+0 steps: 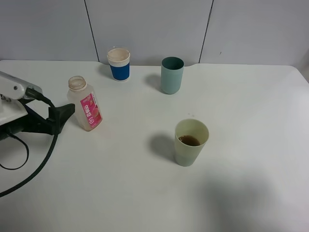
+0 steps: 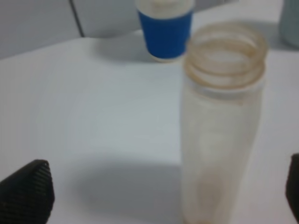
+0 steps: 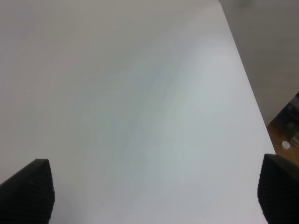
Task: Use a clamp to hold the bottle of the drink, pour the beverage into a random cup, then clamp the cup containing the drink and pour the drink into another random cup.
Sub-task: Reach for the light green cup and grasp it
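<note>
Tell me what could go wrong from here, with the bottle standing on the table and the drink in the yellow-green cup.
1. The open left end effector sits close to the uncapped bottle; a crooked withdrawal could topple it.
2. The yellow-green cup is tapered and holds the beverage; a loose or tilted grip might slip or spill.
3. The teal cup stands well behind it; a mistimed pour could land on the table.

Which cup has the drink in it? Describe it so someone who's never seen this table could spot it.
On the white table, skip the two cups near the back wall and look toward the middle. A pale yellow-green cup stands there alone. Its colour and the dark brown liquid visible inside set it apart from the teal cup and the blue-banded paper cup.
</note>
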